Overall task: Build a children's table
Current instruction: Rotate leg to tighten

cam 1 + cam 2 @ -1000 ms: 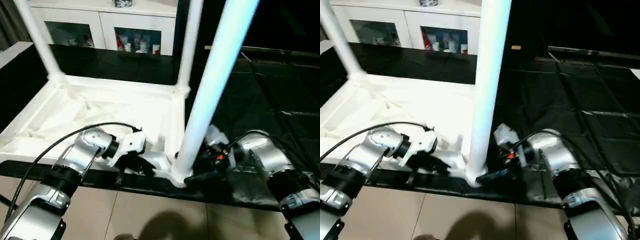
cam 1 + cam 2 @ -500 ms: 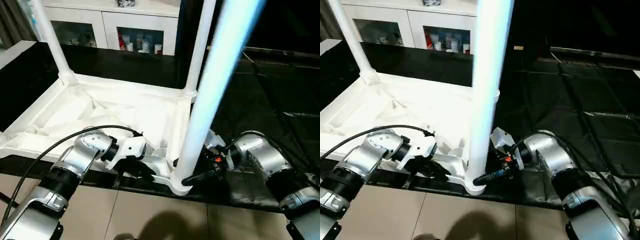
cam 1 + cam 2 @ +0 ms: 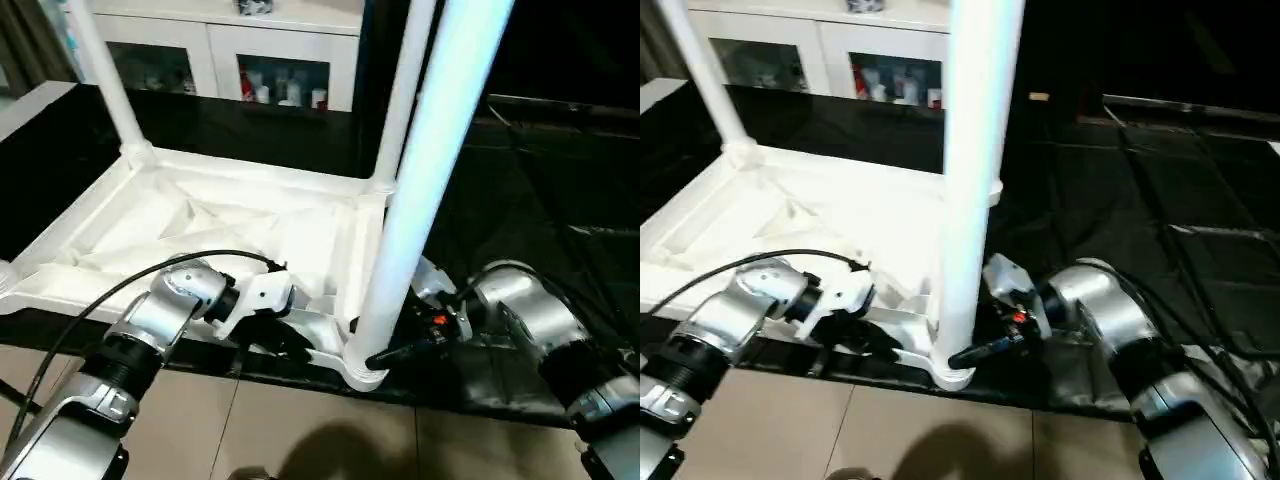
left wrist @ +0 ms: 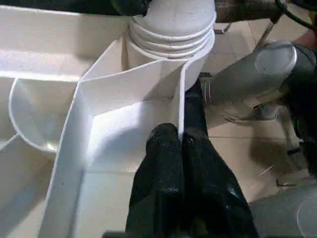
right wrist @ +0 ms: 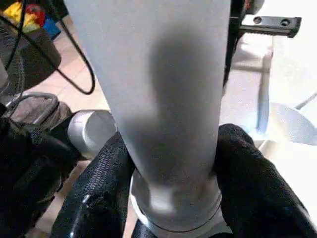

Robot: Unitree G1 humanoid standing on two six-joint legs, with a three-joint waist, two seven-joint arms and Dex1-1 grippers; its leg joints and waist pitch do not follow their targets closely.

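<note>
The children's table lies upside down, its white ribbed top [image 3: 230,230] on a black surface. Two legs [image 3: 105,75] [image 3: 405,90] stand in the far corner sockets. A third leg [image 3: 420,180] rises from the near right socket [image 4: 171,25]. My right gripper [image 3: 970,352] is shut on this leg just above the socket; the right wrist view shows one black finger [image 5: 99,188] on each side of the tube [image 5: 158,74]. My left gripper [image 3: 290,340] is shut, its fingertips [image 4: 166,144] meeting at the thin rim wall beside that socket.
A white cabinet with glass doors [image 3: 270,60] stands at the back. Black matting [image 3: 540,200] stretches to the right of the table. Beige floor tiles [image 3: 300,430] lie in front of it. A black cable [image 3: 120,285] arcs over my left forearm.
My right gripper's fingers have closed in on the base of the near leg. The left gripper has stayed shut at the rim. The camera has shifted a little.
</note>
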